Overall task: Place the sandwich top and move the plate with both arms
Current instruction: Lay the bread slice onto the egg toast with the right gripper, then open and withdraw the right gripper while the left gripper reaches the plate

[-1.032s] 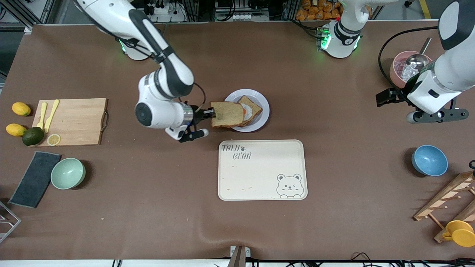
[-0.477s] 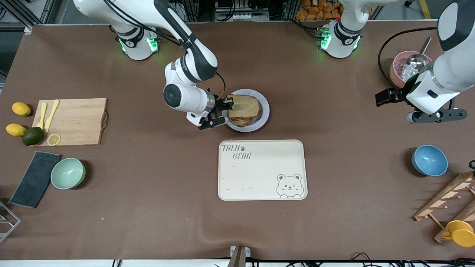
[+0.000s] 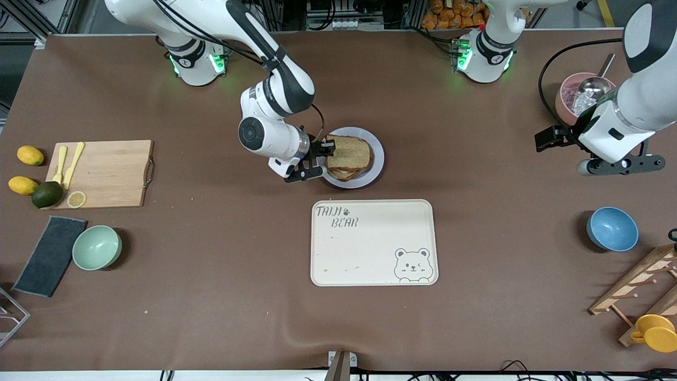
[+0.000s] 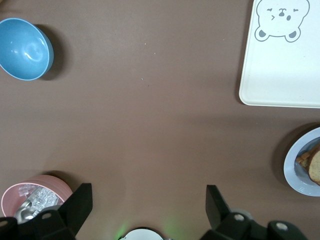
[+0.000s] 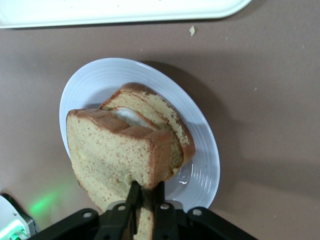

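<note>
Two steps make up this job, and the first is nearly done: the right gripper pinches the sandwich top by its edge, resting over the egg slice on the plate. Release is not yet complete. The left gripper hangs spread over bare worktop, waiting; moving the plate remains.

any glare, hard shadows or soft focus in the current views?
Front view: even light, soft shadow beside the blue bowl. Right wrist view: sandwich top blurs toward the right gripper, green glow in one corner. Left wrist view: small highlight inside the blue bowl, left gripper dark.
</note>
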Tool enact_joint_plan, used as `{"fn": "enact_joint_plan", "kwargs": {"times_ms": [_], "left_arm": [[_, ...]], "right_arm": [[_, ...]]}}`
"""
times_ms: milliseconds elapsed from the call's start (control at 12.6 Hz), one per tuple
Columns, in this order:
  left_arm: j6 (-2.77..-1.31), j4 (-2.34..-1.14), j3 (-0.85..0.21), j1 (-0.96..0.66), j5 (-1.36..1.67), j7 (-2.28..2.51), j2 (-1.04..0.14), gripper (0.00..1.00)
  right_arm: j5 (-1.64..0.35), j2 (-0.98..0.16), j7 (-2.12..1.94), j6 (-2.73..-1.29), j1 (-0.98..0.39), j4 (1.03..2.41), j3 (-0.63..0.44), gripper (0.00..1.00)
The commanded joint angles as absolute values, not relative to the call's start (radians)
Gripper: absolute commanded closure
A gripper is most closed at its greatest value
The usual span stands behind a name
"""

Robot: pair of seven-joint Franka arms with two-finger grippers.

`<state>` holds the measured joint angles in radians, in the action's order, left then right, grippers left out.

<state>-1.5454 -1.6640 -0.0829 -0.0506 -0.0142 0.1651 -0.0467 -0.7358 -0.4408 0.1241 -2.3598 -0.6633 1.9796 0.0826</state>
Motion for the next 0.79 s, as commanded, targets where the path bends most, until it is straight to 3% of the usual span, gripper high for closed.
{"fn": "enact_joint_plan", "kwargs": {"times_ms": [0,159,477,715], "left_arm": [[-1.542,-1.693,-0.083,-0.048,-0.005,0.179,-0.017,0.00],[-1.542,-1.695,-0.083,-0.048,-0.005,0.179,-0.017,0.00],[-1.542,-1.697,-0.083,-0.046,-0.002,0.179,-0.017,0.00],[-1.554,-1.706,-0.078,-0.009,0.190,0.173,-0.035,0.00]], "right_arm": [[-0.759,-0.449,0.166,-2.370,-0.681,1.971,0.069,0.19],[-0.758,-0.457,0.166,-2.370,-0.678,1.971,0.068,0.02],[-0.755,-0.440,0.163,-2.350,-0.644,1.960,0.058,0.00],[-0.721,-0.408,0.163,-2.165,-0.594,1.902,-0.012,0.00]]}}
